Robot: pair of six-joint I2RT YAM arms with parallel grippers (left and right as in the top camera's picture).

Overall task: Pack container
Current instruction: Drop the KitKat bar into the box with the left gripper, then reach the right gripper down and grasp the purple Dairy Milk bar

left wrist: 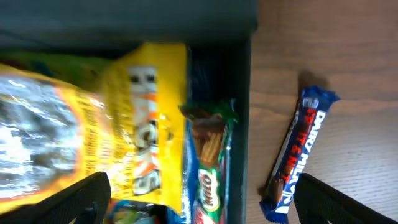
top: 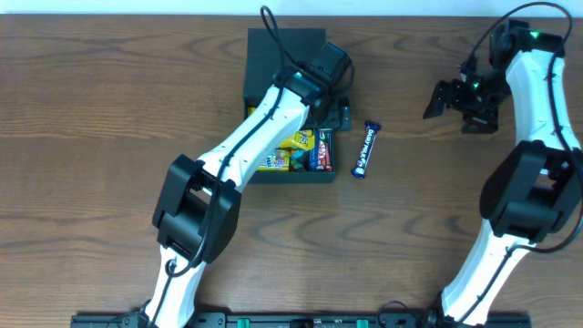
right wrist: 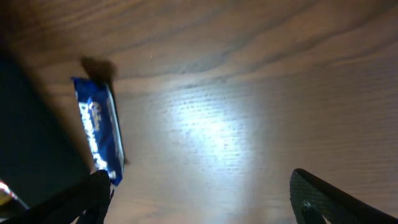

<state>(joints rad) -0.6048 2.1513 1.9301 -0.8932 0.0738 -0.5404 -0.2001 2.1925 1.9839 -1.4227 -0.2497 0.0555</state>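
Wood tabletop (top: 91,109), box (top: 282,55) part-packed, left hand (top: 339,114) and right hand (top: 454,105) wide, empty; next probably grab bar (top: 366,148) at box's 3 o'clock.

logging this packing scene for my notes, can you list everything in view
container: one, dark teal-black, far middle of the table, lid flap open
yellow snack packet: one clearly seen, yellow, inside the container
silver and orange packet: one, blurred, inside the container beside the yellow one
green-wrapped bar: one, green and brown, inside by the container's wall
blue chocolate bar: one, blue, on the table beside the container, apart from it
table: one, brown wood
left arm: one, white and black, reaching over the container, jaws open
right arm: one, white and black, over bare table, jaws open
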